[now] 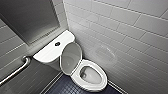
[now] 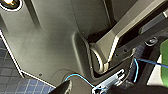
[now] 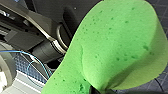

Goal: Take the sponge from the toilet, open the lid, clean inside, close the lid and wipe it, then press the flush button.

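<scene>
The sponge (image 3: 117,45) bulks bright green and pocked close to the right wrist camera, its far end cut off by the picture's edge. It is bent over on itself, and its waist is nipped where a dark tip of the right gripper (image 3: 99,90) meets it, so that gripper is clamped on it, though the fingers themselves are hard to make out. A sliver of the same green (image 2: 164,57) sits at the margin of the left wrist view, beside a thin blue cable (image 2: 77,76) looping over the robot's own dark plate and jointed bar. Whether the left gripper is wide or narrow I cannot tell.

From up high there is one toilet (image 1: 102,75), tucked into the corner. Its one lid (image 1: 71,57) stands raised, greyish underside showing, leaning back towards the tank top (image 1: 46,53). The bowl lies open below it, though its inside is too blurred to read. One flush button (image 1: 57,44), small and dark, sits mid-tank.

One grab bar (image 1: 15,71) runs along the wall, its lower end cut off. A hazy patch (image 1: 105,53) marks the white wall tiles (image 1: 135,27); what it is, I cannot say. The dark floor (image 1: 67,87) shows as a narrow strip.
</scene>
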Controlling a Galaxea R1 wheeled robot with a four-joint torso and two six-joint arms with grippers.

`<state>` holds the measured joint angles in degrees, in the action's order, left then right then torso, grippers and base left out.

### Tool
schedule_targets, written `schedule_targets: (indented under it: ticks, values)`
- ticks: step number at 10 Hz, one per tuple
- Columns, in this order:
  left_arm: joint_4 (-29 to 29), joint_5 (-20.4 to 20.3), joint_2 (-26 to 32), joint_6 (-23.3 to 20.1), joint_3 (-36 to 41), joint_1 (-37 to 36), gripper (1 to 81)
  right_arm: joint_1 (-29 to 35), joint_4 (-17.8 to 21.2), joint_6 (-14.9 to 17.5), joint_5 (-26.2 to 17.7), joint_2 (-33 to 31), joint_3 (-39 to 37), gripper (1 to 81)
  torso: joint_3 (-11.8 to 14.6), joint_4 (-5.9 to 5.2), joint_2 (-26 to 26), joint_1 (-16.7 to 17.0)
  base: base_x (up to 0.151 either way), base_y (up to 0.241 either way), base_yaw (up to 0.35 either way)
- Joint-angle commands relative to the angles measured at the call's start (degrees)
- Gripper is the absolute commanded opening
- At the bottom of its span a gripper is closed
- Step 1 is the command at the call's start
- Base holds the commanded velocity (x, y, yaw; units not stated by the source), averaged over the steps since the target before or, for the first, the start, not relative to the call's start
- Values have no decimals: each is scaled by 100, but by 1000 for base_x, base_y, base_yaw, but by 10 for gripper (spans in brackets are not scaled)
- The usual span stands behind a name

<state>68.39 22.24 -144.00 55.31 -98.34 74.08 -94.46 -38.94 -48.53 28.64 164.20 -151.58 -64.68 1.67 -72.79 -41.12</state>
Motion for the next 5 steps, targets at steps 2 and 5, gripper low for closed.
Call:
schedule_targets:
  ticks: [2,5]
  values:
    - [-27,246,-59,-37,-26,6,811,-236,-141,2,-297,28,-125,10,556,0,57,40,0,0,0]
    - [-54,237,-489,-37,-756,164,811,-236,-141,2,-306,125,-239,10,904,214,160,92,0,0,0]
